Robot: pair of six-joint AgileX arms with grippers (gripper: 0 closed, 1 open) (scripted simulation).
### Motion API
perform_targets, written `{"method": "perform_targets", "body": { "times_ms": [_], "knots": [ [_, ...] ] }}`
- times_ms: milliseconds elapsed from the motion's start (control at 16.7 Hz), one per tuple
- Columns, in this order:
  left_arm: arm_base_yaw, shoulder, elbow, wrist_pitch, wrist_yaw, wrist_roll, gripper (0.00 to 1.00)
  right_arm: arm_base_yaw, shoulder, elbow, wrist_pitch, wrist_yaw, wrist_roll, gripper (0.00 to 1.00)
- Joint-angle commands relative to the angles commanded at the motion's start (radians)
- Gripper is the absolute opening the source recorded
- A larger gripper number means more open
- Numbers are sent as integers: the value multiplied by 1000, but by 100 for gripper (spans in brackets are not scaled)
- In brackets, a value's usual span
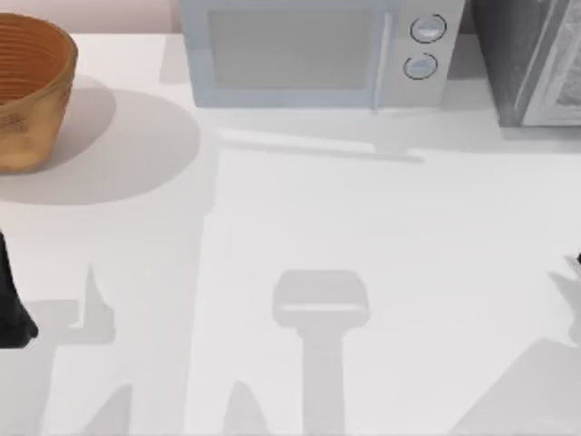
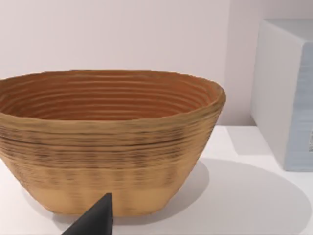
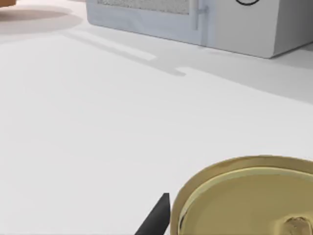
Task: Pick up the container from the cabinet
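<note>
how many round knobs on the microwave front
2. Both sit on the microwave control panel at its right end, the upper knob directly above the lower knob. More controls might be hidden.

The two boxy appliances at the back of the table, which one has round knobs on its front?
The pale microwave at the back centre; two round knobs sit beside its door. The speckled grey cabinet at the right corner shows none.

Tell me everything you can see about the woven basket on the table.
The basket is a round, open bowl shape, wider at the rim than at the base, with ribbed horizontal coils like wicker. Its outside is tan, its inside a darker orange-brown, and nothing lies in the part of its inside that shows. It stands upright on the white table at the far left corner, left of the microwave and apart from it. A dark fingertip of the left tool shows just in front of it.
</note>
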Motion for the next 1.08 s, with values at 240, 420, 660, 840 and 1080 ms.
{"method": "perform_targets", "body": {
  "times_ms": [240, 420, 660, 840, 1080],
  "knots": [
    [0, 0, 0, 0, 0, 0, 100, 0, 0, 0, 0, 0, 0, 38],
    [0, 0, 0, 0, 0, 0, 100, 0, 0, 0, 0, 0, 0, 60],
    [0, 0, 0, 0, 0, 0, 100, 0, 0, 0, 0, 0, 0, 90],
    [0, 0, 0, 0, 0, 0, 100, 0, 0, 0, 0, 0, 0, 100],
    [0, 0, 0, 0, 0, 0, 100, 0, 0, 0, 0, 0, 0, 100]
  ]
}}
